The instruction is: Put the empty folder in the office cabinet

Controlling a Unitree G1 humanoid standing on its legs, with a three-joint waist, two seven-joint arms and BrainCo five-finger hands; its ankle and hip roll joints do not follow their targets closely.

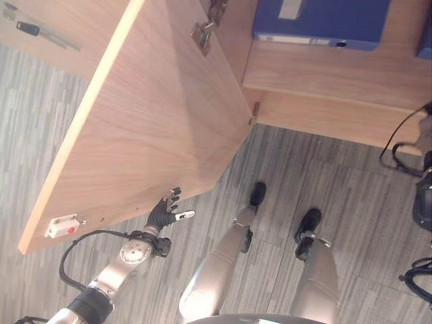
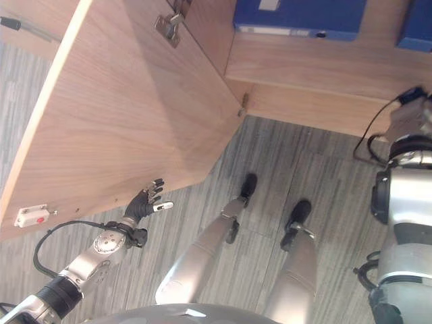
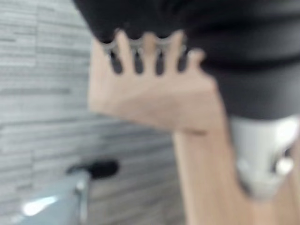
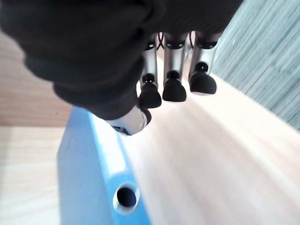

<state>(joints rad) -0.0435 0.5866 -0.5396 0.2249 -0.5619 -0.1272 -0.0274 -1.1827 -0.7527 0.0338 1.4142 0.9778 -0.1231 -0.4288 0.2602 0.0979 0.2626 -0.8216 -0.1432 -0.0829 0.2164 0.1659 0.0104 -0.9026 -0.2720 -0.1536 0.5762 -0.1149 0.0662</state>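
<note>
A blue folder (image 1: 320, 23) lies flat on the wooden shelf (image 1: 324, 74) inside the office cabinet. The cabinet door (image 1: 155, 115) stands swung wide over the floor. My left hand (image 1: 164, 210) is open at the door's lower edge, and its straight fingers (image 3: 150, 51) rest against the wood. My right hand (image 2: 408, 116) is up at the shelf's right front edge. Its fingers (image 4: 173, 86) hang relaxed above the shelf and hold nothing. A blue folder spine (image 4: 93, 173) with a finger hole lies just beside them.
A second blue folder (image 2: 415, 27) sits at the far right of the shelf. The door carries a white latch with a red button (image 1: 62, 226) near its outer corner and a metal hinge (image 1: 202, 34) near the top. Grey striped carpet (image 1: 351, 196) covers the floor below.
</note>
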